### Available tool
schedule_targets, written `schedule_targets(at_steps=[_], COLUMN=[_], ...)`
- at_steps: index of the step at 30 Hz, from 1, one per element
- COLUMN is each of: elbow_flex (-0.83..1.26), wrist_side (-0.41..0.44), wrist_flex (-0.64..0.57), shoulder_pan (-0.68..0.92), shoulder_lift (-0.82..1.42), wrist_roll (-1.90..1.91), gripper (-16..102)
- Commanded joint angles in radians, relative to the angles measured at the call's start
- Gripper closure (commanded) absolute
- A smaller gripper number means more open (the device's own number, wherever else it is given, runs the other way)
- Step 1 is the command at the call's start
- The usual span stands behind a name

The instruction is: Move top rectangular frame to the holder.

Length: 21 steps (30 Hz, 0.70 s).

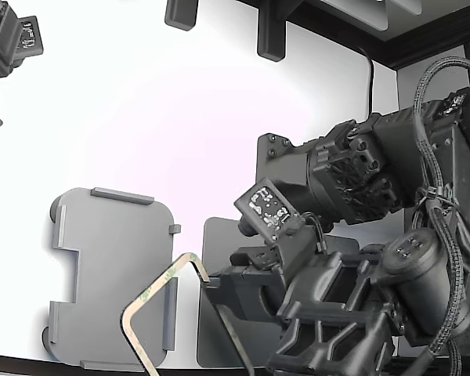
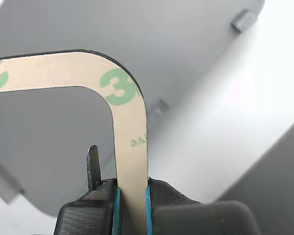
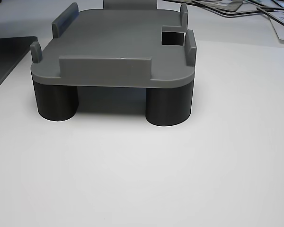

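The beige rectangular frame (image 1: 153,301) with green blotches hangs tilted in the air over the right edge of the light grey holder (image 1: 102,266) in the exterior view. My gripper (image 1: 211,282) is shut on one long side of the frame. In the wrist view the frame's band (image 2: 130,142) runs between my blue-edged pads (image 2: 116,205), with a rounded corner above the holder's surface (image 2: 49,147). In the other view the holder (image 3: 118,52) stands on dark round legs with raised edge tabs and a notch; no frame shows on it there.
A darker flat grey mat (image 1: 219,329) lies under my gripper, right of the holder in the exterior view. The white table (image 1: 180,117) spreads behind. A second dark arm (image 1: 8,47) shows at the exterior view's upper left. Cables (image 3: 255,12) lie behind the holder.
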Motion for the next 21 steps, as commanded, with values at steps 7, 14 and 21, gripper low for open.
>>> schedule_targets(at_steps=[7,14,21], elbow_flex=[-0.184,-0.172,-0.146], wrist_side=[0.014,0.032,-0.046], wrist_flex=[0.011,0.011,0.011], shoulder_pan=[-0.086,-0.117,-0.152], shoulder_lift=[-0.115,-0.160,-0.184], wrist_roll=[0.403,0.497,0.492], gripper=[96,97,97])
